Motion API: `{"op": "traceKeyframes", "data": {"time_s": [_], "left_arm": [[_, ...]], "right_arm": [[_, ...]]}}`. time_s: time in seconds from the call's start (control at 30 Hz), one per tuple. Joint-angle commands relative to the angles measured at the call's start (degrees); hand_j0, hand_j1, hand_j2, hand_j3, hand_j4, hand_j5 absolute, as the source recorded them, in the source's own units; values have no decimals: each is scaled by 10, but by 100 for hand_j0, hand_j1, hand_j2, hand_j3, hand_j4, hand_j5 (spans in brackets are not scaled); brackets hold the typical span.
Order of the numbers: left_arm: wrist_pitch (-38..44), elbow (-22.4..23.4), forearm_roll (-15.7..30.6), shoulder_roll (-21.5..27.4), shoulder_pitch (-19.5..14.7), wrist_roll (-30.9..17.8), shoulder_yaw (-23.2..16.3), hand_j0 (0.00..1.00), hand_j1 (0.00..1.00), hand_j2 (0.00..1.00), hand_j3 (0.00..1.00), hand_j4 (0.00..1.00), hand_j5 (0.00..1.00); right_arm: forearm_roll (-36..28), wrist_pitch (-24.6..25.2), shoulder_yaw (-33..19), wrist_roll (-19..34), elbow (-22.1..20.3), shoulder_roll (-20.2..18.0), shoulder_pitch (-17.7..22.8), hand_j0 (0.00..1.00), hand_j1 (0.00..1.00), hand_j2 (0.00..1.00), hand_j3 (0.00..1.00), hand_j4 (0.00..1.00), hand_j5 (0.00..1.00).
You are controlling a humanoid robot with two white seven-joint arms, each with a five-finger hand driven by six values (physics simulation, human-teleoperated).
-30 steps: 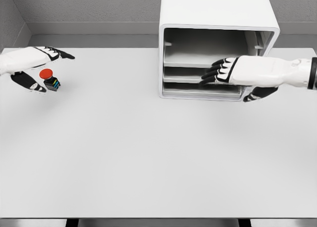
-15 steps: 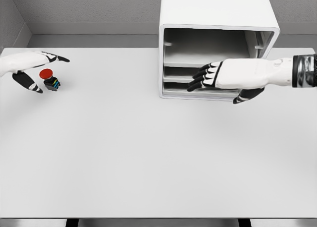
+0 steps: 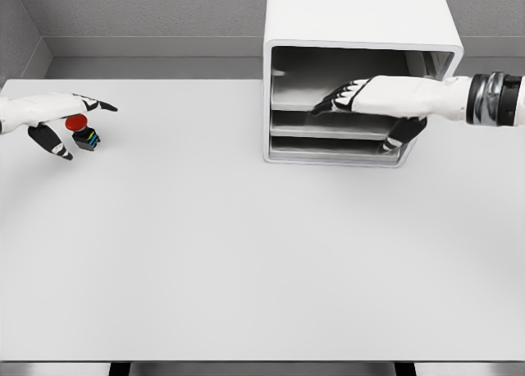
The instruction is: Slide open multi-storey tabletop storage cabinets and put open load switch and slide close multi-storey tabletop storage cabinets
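Observation:
The white storage cabinet [image 3: 358, 23] stands at the back of the table, its front showing stacked trays [image 3: 328, 130]. My right hand [image 3: 353, 97] reaches across the cabinet's front at the height of the upper tray, fingers stretched out and holding nothing; its thumb hangs lower at the right side. At the far left lies the load switch [image 3: 82, 131], a small black block with a red round cap. My left hand [image 3: 61, 121] is around it, fingers above and thumb below, spread and not closed on it.
The white table [image 3: 246, 253] spans the view, with a grey wall behind it and the table's front edge near the bottom of the picture.
My right hand has risen from the lower trays to the upper tray level. The left hand has closed in slightly over the switch.

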Motion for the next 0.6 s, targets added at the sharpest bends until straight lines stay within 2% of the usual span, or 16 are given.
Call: {"op": "traceKeyframes", "data": {"time_s": [0.0, 0.27, 0.57], "left_arm": [[1, 2, 0, -2, 0, 0, 1, 100, 100, 100, 100, 100, 100], [1, 46, -12, -14, -13, 0, 6, 100, 100, 100, 100, 100, 100], [1, 52, -13, -31, -17, 0, 6, 100, 100, 100, 100, 100, 100]], "right_arm": [[-19, 8, 3, 0, 17, 1, 0, 100, 100, 100, 100, 100, 100], [-29, 16, 13, 0, 64, 17, -2, 100, 100, 100, 100, 100, 100], [-29, 21, 40, 0, 109, 39, -25, 100, 100, 100, 100, 100, 100]]}}
